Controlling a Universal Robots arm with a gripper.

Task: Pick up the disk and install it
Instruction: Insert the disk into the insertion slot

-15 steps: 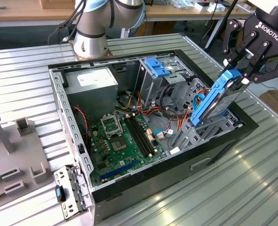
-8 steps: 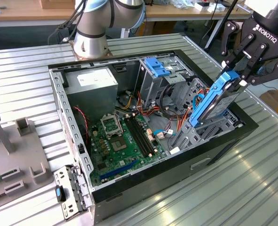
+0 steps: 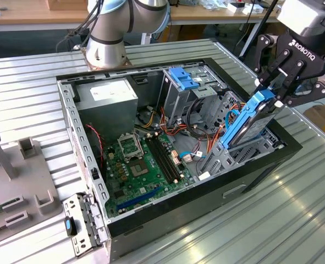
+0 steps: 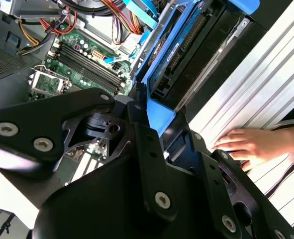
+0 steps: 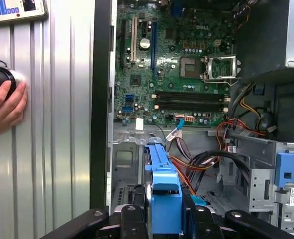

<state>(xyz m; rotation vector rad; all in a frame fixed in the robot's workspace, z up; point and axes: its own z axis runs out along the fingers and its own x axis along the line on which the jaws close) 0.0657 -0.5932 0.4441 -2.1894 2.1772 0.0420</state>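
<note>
- From where I stand, the pincer (image 3: 272,93) is closed on the upper end of the disk (image 3: 249,122), one black finger on each side of its blue carrier, as both wrist views show.
- The disk hangs tilted over the open computer case (image 3: 74,126), on the exterior view's right. Its lower end dips into the grey drive bay (image 3: 244,151) at that edge and its upper end stands clear above the rim.
- I'd say the pick-up is done and the install is only partly made. The disk is not lying flat or seated in the bay.
- The motherboard (image 3: 140,165) lies bare in the case floor.
- A person's hand (image 5: 5,107) rests on the ribbed worktop (image 3: 272,220) outside the case, apart from the disk.
</note>
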